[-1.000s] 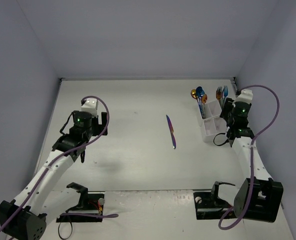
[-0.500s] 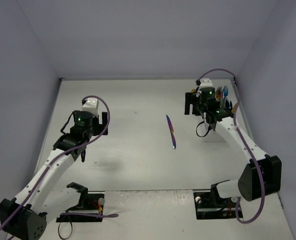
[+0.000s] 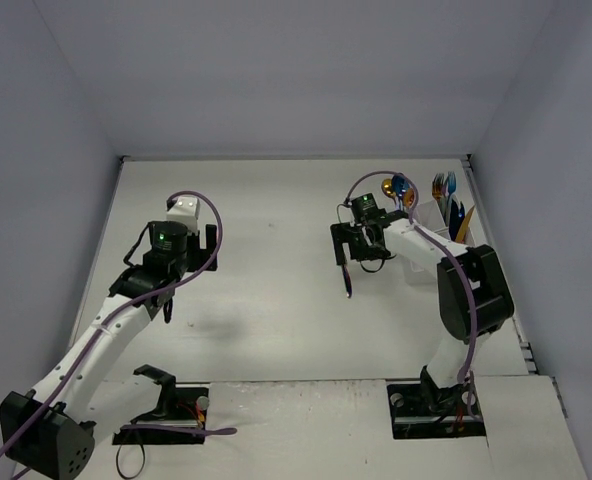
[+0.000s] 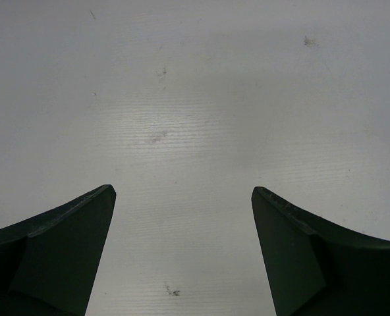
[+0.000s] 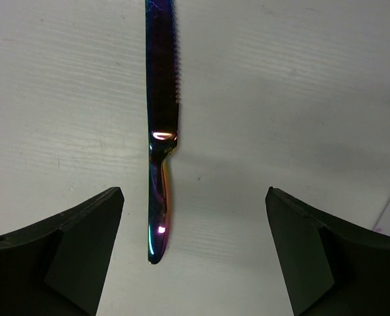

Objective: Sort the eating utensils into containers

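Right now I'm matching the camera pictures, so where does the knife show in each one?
Top external: knife mid-table, right of centre, far end under the right claw.
Left wrist: not in it.
Right wrist: knife runs down from the top edge, left of centre.
Shared landmark: the right claw, open over the knife.

Laboratory-type robot test cell, white table (image 3: 276,330) enclosed on three sides by plain lavender-grey walls (image 3: 296,80), left arm (image 3: 96,335) and right arm (image 3: 471,290) bolted at near edge, exposed purple cabling (image 3: 192,194).
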